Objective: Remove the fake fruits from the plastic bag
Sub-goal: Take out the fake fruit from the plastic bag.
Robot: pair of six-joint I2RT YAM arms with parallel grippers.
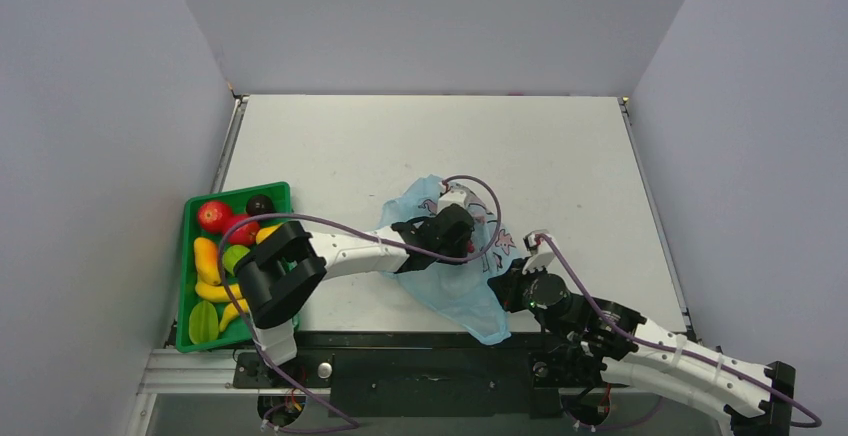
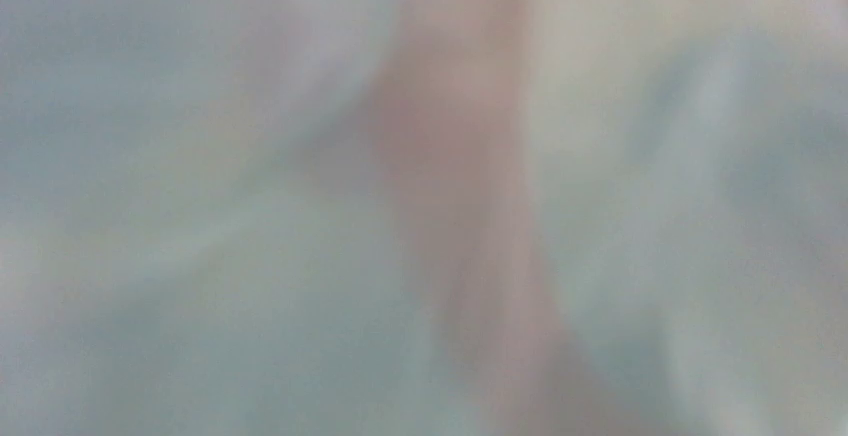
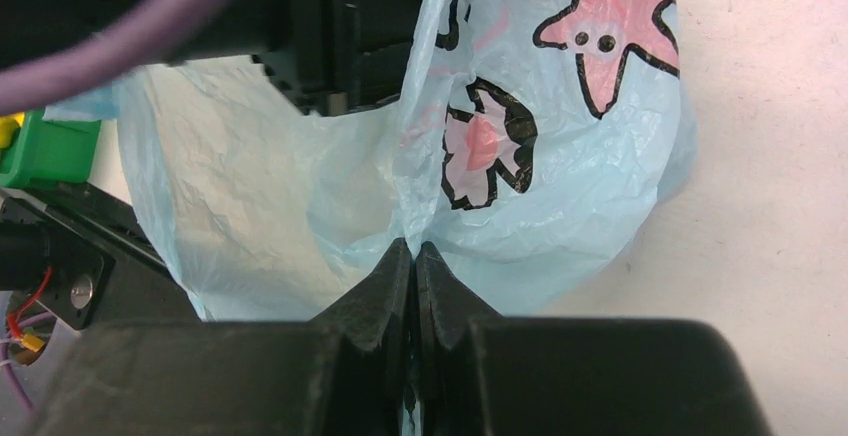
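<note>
While the right gripper (image 3: 412,261) clamps the plastic bag (image 3: 560,186) at its near edge, presumably anchoring it, the left gripper (image 1: 450,224) reaches inside (jaws hidden; cannot tell).

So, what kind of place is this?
Most likely a lab robot test cell: plain grey walls box in a white table, two arms are bolted at its near edge, and a green tray holds fake fruit.

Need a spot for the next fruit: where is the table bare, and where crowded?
Bare: the far half of the table beyond the plastic bag, and the strip between the bag and the right edge. Crowded: the green tray at left, full of fruit, and the bag, where left arm and right arm meet.
</note>
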